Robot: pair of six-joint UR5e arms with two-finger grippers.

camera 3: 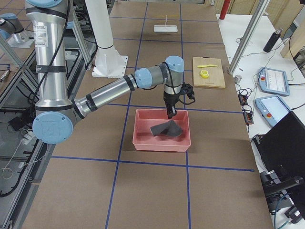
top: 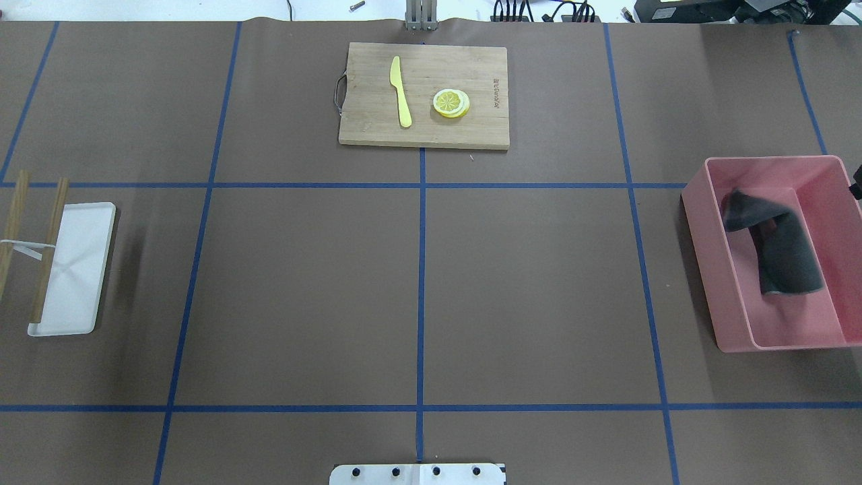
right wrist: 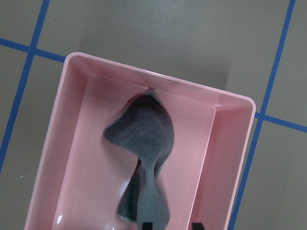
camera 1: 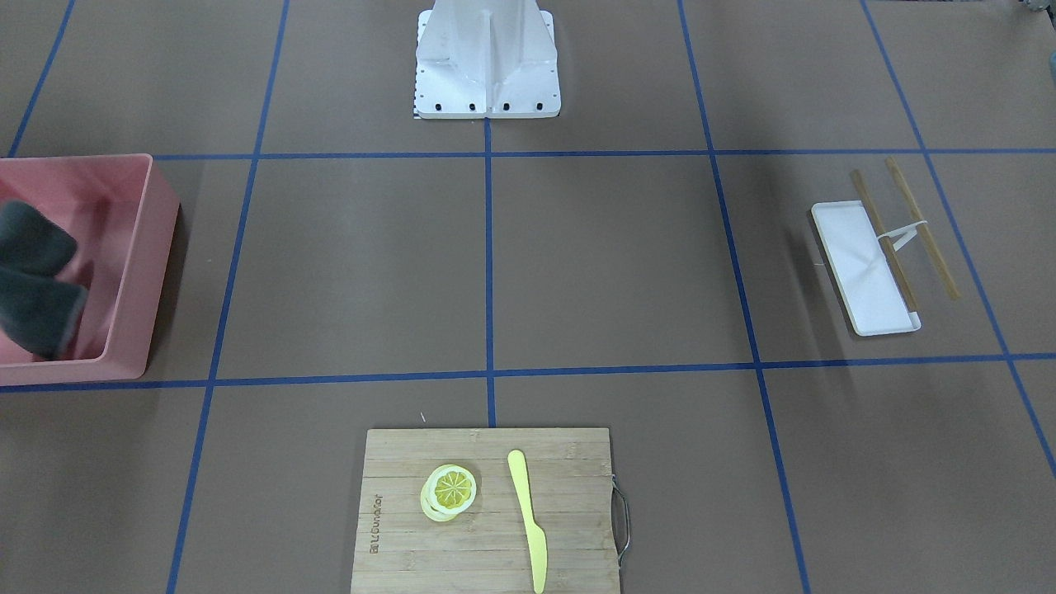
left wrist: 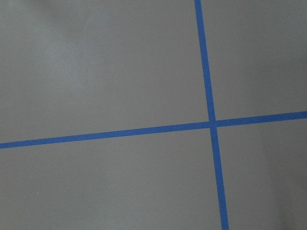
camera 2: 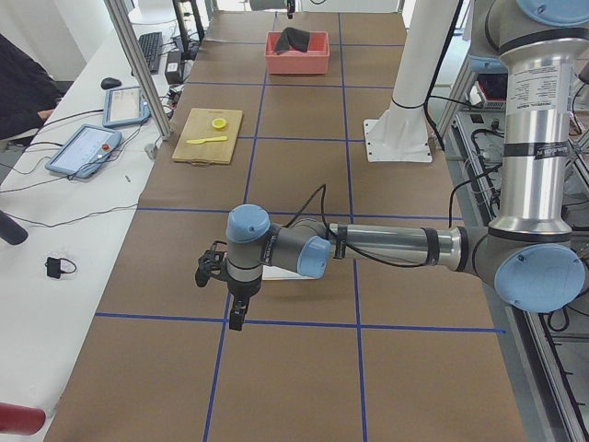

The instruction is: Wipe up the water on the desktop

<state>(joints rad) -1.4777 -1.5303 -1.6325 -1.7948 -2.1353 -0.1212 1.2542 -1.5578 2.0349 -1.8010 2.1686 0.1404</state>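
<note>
Brown desktop (top: 303, 303) fills every view, matte and flat, cut into big rectangles by blue tape, and it runs from end to end under both my arms. I cannot make out any wet patch on it from these views.

At my right end sits a pink bin (top: 741, 337) with a dark grey cloth (top: 781, 249) crumpled inside, one end peaked up, the whole of it still dropping toward the floor of the bin. My right gripper (camera 3: 170, 113) hangs above that bin, pointing down, clear of the cloth. Its fingertips (right wrist: 196, 225) show at the bottom of the wrist view (only the very tips), spread apart with pink floor between them and nothing held.

My left gripper (camera 2: 236, 318) hangs over bare desktop near a tape crossing toward my left end. Whether its fingers are wide or narrow I cannot tell; my left wrist view shows only brown surface and tape.

A white tray (top: 74, 269) lies at the left end with two wooden sticks (top: 50, 249) beside and across it. At the middle of the far edge is a board (top: 377, 128) carrying a yellow knife (top: 401, 94) and lemon slices (top: 451, 103), near each other but apart.
</note>
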